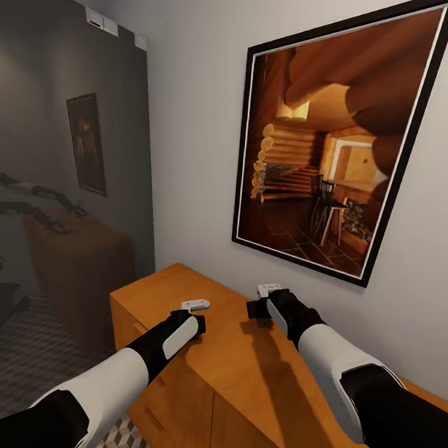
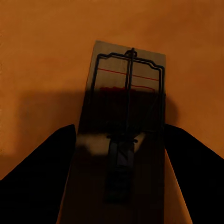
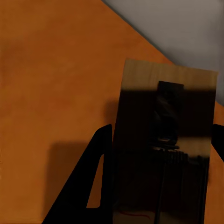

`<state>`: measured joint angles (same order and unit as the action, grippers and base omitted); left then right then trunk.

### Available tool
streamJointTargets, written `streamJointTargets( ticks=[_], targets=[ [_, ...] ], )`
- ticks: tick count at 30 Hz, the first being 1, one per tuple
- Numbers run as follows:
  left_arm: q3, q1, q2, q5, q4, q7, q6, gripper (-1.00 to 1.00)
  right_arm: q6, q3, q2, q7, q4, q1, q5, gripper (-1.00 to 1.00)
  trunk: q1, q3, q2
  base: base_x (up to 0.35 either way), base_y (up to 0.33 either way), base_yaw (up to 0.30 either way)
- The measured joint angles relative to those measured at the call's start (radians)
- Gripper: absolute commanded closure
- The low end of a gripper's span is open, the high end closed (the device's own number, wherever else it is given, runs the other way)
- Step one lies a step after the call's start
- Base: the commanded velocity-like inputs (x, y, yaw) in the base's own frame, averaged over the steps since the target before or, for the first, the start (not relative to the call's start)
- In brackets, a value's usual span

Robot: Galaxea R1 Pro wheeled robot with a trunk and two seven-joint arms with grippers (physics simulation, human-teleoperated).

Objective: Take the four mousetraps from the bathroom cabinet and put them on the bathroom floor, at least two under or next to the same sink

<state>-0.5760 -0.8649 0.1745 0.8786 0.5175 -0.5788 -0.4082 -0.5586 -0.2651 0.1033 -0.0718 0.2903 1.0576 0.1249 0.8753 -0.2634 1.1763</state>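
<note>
Both arms reach forward over the flat top of the orange-brown cabinet [image 1: 253,380], which stands against a pale wall; the left pincer [image 1: 197,319] hangs above the top near its front edge, and the right pincer [image 1: 261,313] hangs above it nearer the wall; in the head view each pincer is seen from behind, so its fingers are mostly hidden by the wrist. In the left wrist view a mousetrap [image 2: 122,135] lies lengthwise between the two dark fingers [image 2: 42,172], its wire frame and a red mark on its far half plain to see, the orange wood of the cabinet behind it; the left pincer looks clamped on this board by its long edges. In the right wrist view a second mousetrap [image 3: 163,149] sits between the dark fingers [image 3: 88,182] of the right pincer, the board mostly in shadow with a dark metal piece along its middle; the fingers press its sides, so that pincer too is clamped on its trap, with the cabinet top and a strip of grey wall behind. Above the cabinet hangs a large black-framed picture [image 1: 330,144] of a log-cabin room; to the left a dark mirror [image 1: 60,172] reflects the arms, the cabinet and a smaller framed picture; a patch of the cube-patterned bathroom floor [image 1: 125,441] shows at the cabinet's foot.
</note>
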Motion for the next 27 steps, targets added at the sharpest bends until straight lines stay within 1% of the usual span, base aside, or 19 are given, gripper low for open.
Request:
streamJointTargets(
  ticks=[27],
  targets=[
    [0.001, 0.0, 0.0, -0.009, 0.0, 0.002, -0.004, 1.0, 0.0, 0.0, 0.0, 0.0, 0.0, 0.0, 0.0, 1.0, 0.0, 0.0, 0.0, 0.0, 0.0, 0.0]
  ],
)
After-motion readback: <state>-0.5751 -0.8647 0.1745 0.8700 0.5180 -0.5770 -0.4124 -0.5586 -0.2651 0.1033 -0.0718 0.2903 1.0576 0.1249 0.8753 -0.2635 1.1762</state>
